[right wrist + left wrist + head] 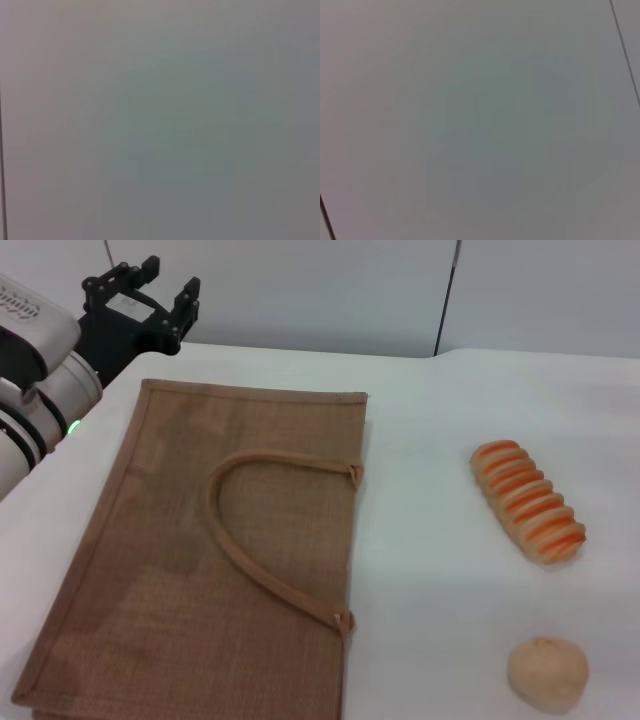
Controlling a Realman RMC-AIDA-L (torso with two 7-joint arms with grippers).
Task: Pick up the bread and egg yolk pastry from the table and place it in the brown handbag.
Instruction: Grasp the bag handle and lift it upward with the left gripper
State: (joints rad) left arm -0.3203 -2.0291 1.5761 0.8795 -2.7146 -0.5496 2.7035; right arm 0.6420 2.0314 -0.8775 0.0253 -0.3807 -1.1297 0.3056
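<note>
White table (430,440) — left end effector (160,290) open, empty, beyond brown handbag's (200,570) far corner.

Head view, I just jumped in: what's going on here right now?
Nothing is being handled yet. The brown handbag lies flat on the table, with the bread and the egg yolk pastry untouched to its right. The left end effector is raised at the table's far-left corner, open and empty. The right arm is out of view.
</note>
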